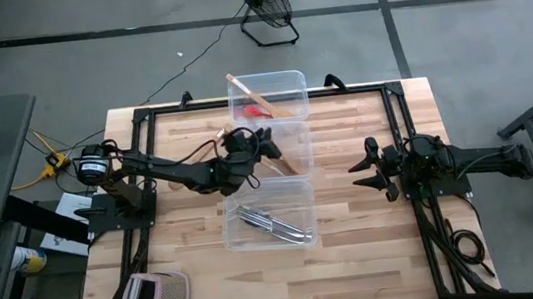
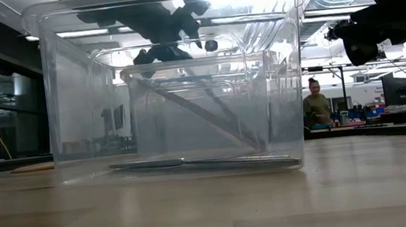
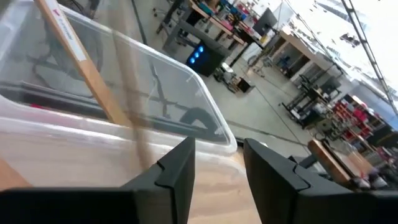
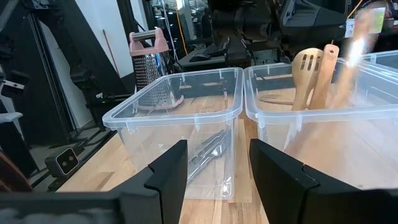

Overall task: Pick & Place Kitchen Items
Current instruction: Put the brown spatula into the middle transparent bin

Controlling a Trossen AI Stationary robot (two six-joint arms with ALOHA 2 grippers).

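Left claw [image 1: 268, 145], fingers spread, hovers over the middle tub [image 1: 297, 151] where wooden spoons [image 4: 314, 78] lean upright.

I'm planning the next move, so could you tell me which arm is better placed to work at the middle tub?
Left, probably. The left gripper hangs over the middle tub with its wooden utensils; the right gripper waits open, off to the side.

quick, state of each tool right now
left tool: open, holding nothing, over the middle clear plastic tub.
right tool: open, empty, off to the side of the tubs.
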